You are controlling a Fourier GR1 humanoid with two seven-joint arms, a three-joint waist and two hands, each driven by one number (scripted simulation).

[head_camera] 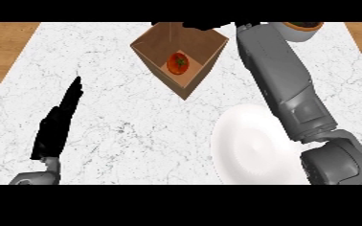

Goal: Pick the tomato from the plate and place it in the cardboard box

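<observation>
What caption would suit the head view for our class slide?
Tomato lies in the box, not on the plate; right hand by its far rim, left hand open.

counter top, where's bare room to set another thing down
Widest bare patch: the counter between the left hand and the plate, below the cardboard box. Also the far-left corner beside the box. Crowded: the right side, where the plate and right forearm lie.

I log a white, grey-veined marble countertop (127,124), brown wood (14,43) at its far corners, and a white round vessel with orange-brown top (305,33) at the far right edge.
</observation>
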